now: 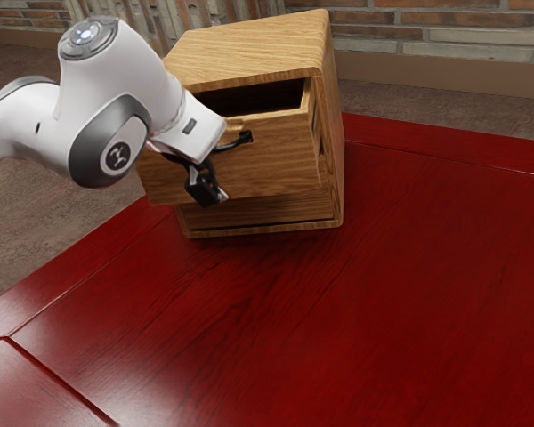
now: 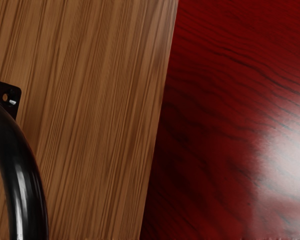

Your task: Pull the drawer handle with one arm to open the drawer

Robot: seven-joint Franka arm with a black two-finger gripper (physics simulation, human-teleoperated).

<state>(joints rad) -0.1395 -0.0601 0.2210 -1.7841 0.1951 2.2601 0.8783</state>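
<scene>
Glossy dark red table [image 1: 383,294], wood-grained, with grooved seams along the far edge and across the near corner. Behind, a brick wall [image 1: 445,27] with a pale band at its foot, and a dull brown floor [image 1: 36,213] beside. Up close, black grain and a soft whitish sheen [image 2: 285,150] on the red top.

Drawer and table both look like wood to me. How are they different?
The drawer is light tan with fine straight grain; the table is dark red and shiny, with a bright patch of glare in the wrist view. The drawer's front stands upright, while the table lies flat. The drawer carries a curved black handle; the table has nothing like it. Both show wood grain.
</scene>
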